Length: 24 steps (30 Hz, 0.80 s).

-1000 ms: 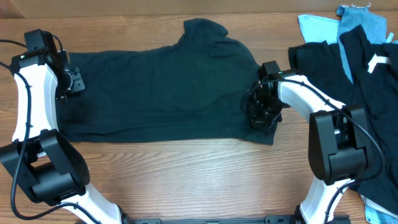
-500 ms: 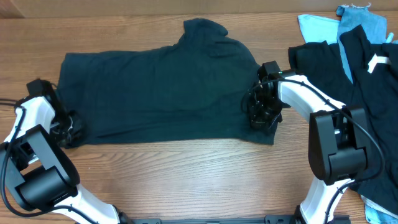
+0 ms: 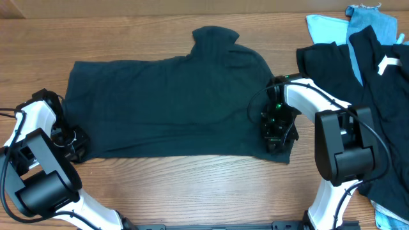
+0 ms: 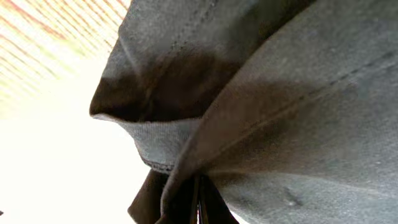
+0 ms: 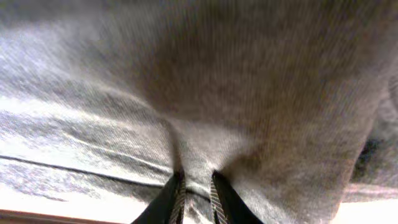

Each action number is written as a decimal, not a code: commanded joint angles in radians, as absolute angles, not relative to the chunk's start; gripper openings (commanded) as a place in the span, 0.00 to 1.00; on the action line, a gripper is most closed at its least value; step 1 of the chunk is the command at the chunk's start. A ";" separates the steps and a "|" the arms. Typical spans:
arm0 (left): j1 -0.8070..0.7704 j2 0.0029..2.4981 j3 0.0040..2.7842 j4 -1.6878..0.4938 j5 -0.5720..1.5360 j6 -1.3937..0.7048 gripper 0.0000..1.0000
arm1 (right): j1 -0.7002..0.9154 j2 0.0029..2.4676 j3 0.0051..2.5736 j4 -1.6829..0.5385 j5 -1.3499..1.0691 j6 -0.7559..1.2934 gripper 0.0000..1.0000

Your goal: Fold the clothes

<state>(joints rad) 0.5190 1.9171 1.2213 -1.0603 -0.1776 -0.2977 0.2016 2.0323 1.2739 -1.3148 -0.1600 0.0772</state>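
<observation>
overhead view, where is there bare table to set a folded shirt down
Bare wood runs along the near side of the table, in front of the dark shirt. Another strip lies beyond the shirt, far left. The right side is crowded: the clothes pile covers it. The left gripper and right gripper hold the shirt's near corners.

We find no word, number, brand or label that we can read in any of the three views. The one mark that comes near to lettering is a white stroke (image 3: 386,64) on a black garment (image 3: 393,89), in the heap to the right of the spread dark T-shirt (image 3: 166,102). It is a short bent bar, too small for us to make a letter of it. Both wrist views show only plain cloth and stitched seams.
</observation>
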 commanded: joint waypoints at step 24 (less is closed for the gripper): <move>0.445 1.814 1.848 -0.999 0.237 -0.033 1.00 | 0.194 1.708 1.690 -1.205 -0.266 0.007 0.95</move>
<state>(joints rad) 0.4488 1.6421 1.6821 -0.9821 0.2188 -0.0513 0.1967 1.7084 1.6836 -1.1896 -0.2520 0.0212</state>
